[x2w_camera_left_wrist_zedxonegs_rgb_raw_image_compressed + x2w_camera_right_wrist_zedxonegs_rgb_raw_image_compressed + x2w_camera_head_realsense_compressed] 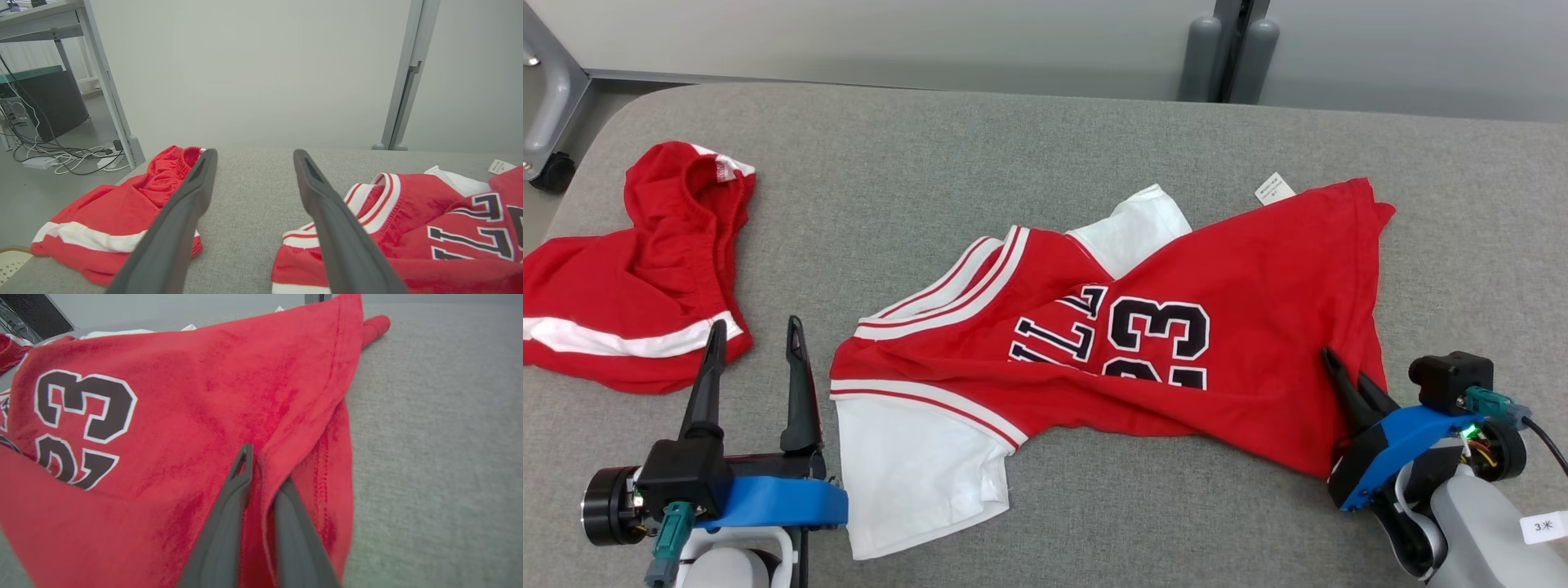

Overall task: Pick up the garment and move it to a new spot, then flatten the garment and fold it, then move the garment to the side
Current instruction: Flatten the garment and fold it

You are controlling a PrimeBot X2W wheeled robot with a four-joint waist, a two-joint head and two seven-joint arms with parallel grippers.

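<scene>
At lower right, the right gripper pinches the red jersey; the left gripper, lower left, stands wide open.

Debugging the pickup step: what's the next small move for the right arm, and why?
Probably a short lift of the right gripper: it pinches a fold of the jersey near its hem, while the jersey lies crumpled on the table and the left gripper stands open. A small raise would test the pinch.
</scene>
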